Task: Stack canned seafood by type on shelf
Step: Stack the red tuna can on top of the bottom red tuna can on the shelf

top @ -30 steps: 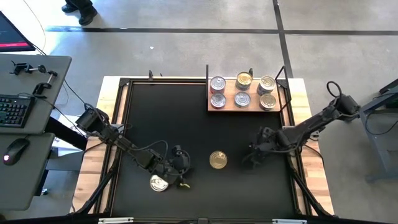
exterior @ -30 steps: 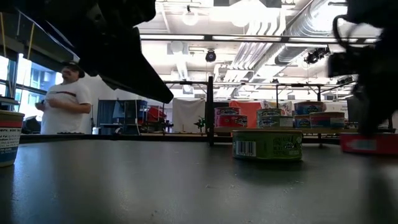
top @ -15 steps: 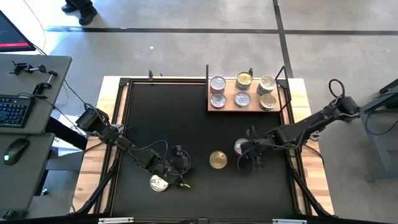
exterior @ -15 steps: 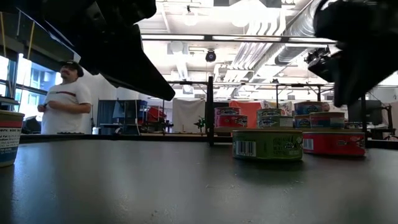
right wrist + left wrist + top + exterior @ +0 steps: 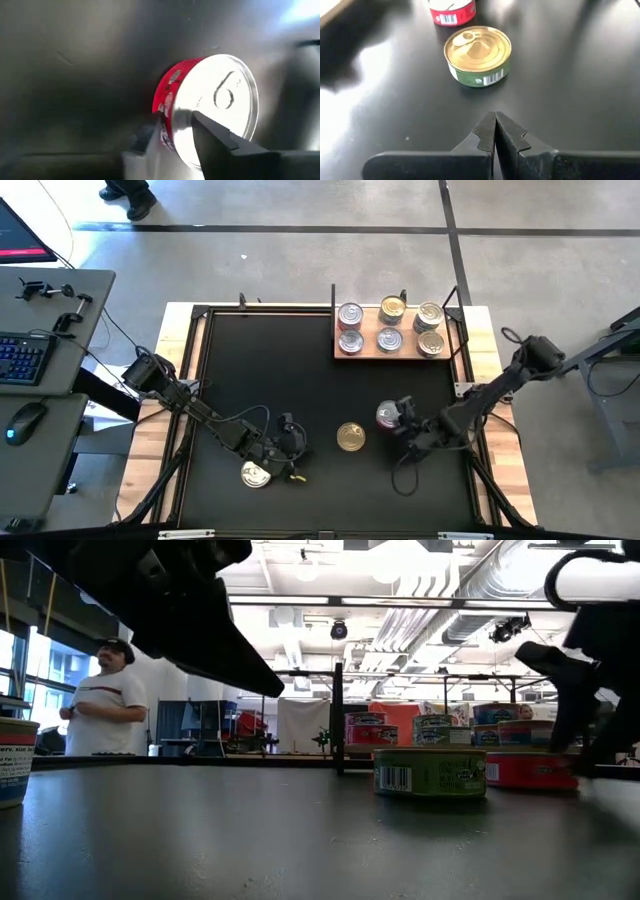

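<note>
A red-sided can with a silver lid point(image 5: 387, 415) stands on the black mat point(image 5: 300, 360). My right gripper point(image 5: 404, 424) is right beside it, fingers a little apart at the can's near edge point(image 5: 172, 107). A gold-lidded, green-sided can point(image 5: 351, 436) stands just left of it. My left gripper point(image 5: 287, 442) hovers shut, pointing at the gold can point(image 5: 477, 55). A silver-lidded can point(image 5: 255, 474) rests on the mat by the left gripper. The wooden shelf point(image 5: 396, 351) at the far right carries several cans in two rows. My right gripper has one finger point(image 5: 220, 142) in front of the silver lid and the other point(image 5: 150, 142) by the red wall. I cannot tell whether either touches the can. The can stands flat on the mat point(image 5: 530, 770).
A black frame point(image 5: 200, 380) borders the mat. Thin black posts point(image 5: 333, 295) rise at the shelf's corners. A desk with a keyboard point(image 5: 20, 355) stands left of the table. A person point(image 5: 100, 705) stands in the room behind. Bare mat lies between the cans and the shelf.
My right gripper has rolled its wrist, sunk a little and swung back off the red-sided can, which it covered a second ago. The can shifted slightly toward the table's left and now stands uncovered on the mat. The left gripper kept still.
</note>
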`<state>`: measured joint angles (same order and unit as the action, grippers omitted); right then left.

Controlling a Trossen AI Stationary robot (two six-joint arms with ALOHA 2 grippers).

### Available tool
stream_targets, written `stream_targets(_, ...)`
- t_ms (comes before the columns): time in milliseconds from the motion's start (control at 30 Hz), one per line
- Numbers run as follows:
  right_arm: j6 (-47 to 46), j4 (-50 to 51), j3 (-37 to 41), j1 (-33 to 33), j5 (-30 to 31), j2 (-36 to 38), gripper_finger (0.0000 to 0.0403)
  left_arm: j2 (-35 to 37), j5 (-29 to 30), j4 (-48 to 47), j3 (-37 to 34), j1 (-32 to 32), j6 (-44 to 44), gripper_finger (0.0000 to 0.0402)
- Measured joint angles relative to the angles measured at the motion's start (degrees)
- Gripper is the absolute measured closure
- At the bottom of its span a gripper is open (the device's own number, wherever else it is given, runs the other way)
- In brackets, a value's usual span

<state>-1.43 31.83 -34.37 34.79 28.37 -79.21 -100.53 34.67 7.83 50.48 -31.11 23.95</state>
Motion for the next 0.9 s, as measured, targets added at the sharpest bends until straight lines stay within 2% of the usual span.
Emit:
stream_targets(167,-0.05,-1.43,-0.33,1.18,5.81,-5.67,0.0384,0.00,2.10,3.04,0.00,0.51,-5.06,0.0401)
stream_targets(300,-0.13,-5.01,-0.51,0.46,8.17,-6.83,0.0392,0.04,2.31,7.91,-0.02,2.22,-11.83,0.0401)
stream_targets(400,-1.59,-5.61,-2.31,-1.79,5.92,-6.33,0.0399,0.04,2.34,11.06,-0.02,3.81,-19.41,0.0401)
stream_targets(533,-0.84,-6.43,-4.64,-5.46,-0.05,-5.03,0.0402,0.07,2.47,14.16,-0.01,5.70,-31.12,0.0384)
stream_targets(667,0.44,-9.46,-6.35,-10.15,-6.83,-4.51,0.0403,0.07,1.64,16.21,-0.02,7.38,-40.41,0.0339)
stream_targets(900,1.90,-15.67,-8.12,-16.75,-11.20,-4.49,0.0403,-4.00,-1.04,20.55,0.04,10.33,-50.33,0.0244)
